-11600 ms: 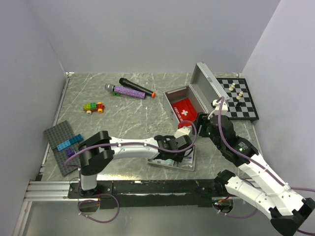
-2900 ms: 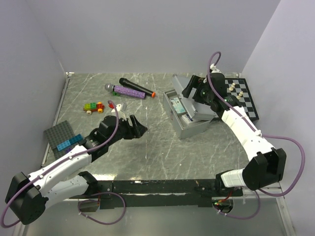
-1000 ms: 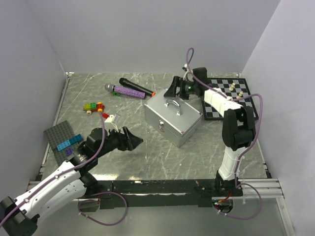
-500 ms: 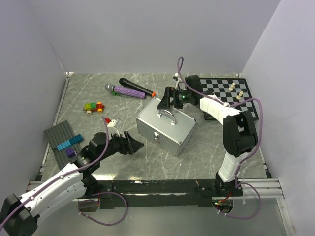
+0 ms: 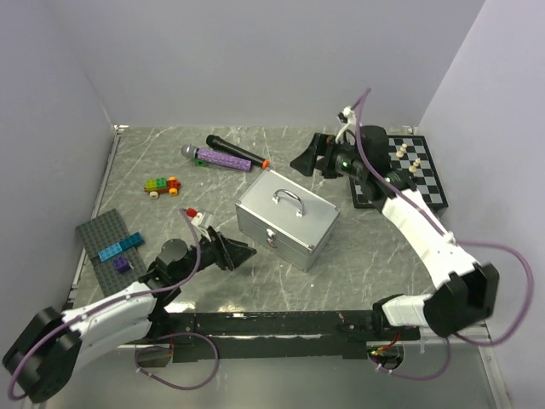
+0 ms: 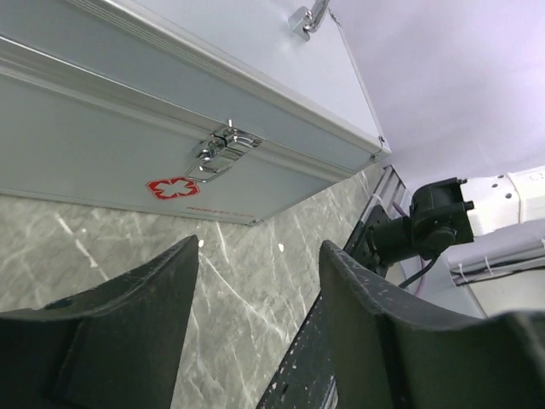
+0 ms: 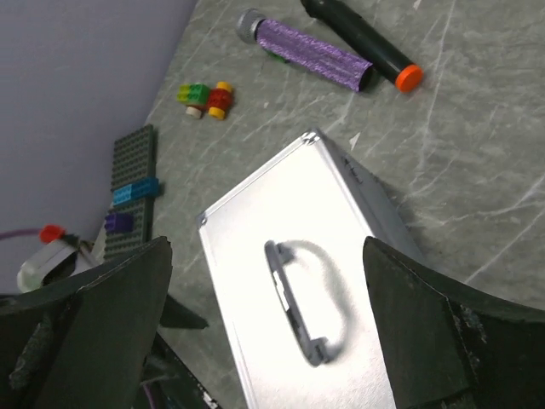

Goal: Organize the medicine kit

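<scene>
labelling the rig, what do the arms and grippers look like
Both the left arm and right arm have white shells with black joints and a purple cable looping alongside. The left gripper and right gripper each have two broad black fingers.

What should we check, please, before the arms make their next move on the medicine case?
1. Case shut: ok.
2. Latch fastened: cannot tell; it lies flat across the seam.
3. Left gripper open and apart from the case: ok.
4. Right gripper open, holding nothing: ok.
5. Handle free to grasp: ok.
6. Contents tidy: cannot tell; the shut case hides them.
</scene>
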You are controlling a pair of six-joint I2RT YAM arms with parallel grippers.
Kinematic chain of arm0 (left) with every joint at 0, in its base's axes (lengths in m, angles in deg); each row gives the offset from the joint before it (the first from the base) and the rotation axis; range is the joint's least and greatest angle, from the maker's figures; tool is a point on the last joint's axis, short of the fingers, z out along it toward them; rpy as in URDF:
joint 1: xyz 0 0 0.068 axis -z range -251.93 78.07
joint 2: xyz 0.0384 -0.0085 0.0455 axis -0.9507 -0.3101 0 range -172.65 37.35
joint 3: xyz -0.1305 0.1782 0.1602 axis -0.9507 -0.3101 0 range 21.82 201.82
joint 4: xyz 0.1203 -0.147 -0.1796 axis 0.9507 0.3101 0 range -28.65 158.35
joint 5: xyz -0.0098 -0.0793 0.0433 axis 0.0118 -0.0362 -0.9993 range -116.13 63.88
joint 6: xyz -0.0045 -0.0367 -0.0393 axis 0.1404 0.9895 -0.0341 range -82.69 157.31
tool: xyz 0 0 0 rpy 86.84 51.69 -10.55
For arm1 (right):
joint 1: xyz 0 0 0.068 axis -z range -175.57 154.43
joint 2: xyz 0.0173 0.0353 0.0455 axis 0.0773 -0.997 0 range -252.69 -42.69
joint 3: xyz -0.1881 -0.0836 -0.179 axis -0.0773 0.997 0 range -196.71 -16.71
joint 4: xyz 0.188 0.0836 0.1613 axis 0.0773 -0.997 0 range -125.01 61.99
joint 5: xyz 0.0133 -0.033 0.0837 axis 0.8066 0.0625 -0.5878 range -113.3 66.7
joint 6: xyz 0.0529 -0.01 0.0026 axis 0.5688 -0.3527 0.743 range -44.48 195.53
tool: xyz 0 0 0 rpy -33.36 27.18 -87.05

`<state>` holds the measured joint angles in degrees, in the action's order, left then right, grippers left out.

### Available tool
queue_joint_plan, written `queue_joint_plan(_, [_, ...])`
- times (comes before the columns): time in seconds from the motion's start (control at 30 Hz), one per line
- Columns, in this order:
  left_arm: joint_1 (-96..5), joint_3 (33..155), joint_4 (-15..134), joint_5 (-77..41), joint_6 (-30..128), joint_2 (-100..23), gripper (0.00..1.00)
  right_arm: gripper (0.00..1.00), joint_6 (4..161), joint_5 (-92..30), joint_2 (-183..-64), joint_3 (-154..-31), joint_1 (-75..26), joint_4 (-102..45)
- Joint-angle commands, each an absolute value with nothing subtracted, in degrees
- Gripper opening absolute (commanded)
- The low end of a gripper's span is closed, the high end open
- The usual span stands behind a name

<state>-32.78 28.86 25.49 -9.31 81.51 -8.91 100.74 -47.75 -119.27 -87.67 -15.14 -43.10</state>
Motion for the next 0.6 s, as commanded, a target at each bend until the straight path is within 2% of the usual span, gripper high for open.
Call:
queue_joint_plan(0.0, [-32.21, 30.69, 10.39, -5.56, 81.51, -16.24, 0.61, 0.98, 101.37, -46.68, -113.19, -81.32, -17.89, -42.07])
queue_joint_plan(0.23, [-31.42, 33.33, 6.87, -7.14, 81.60, -25.48, 0.64, 0.98, 101.28, -45.98, -105.89, -72.88, -22.02, -40.85])
queue_joint_plan(0.33, [-31.42, 33.41, 3.35, -6.61, 80.73, -28.73, 0.77, 0.98, 101.45, -46.94, -104.22, -70.15, -23.16, -39.97])
queue_joint_plan(0.5, [-31.42, 35.44, -1.91, -1.96, 79.14, -35.58, 0.92, 0.98, 101.54, -47.12, -102.02, -66.37, -24.22, -38.99])
queue_joint_plan(0.57, [-31.42, 34.30, -8.22, -1.17, 79.93, -37.96, 0.94, 0.97, 101.37, -47.12, -101.41, -65.93, -24.31, -39.35])
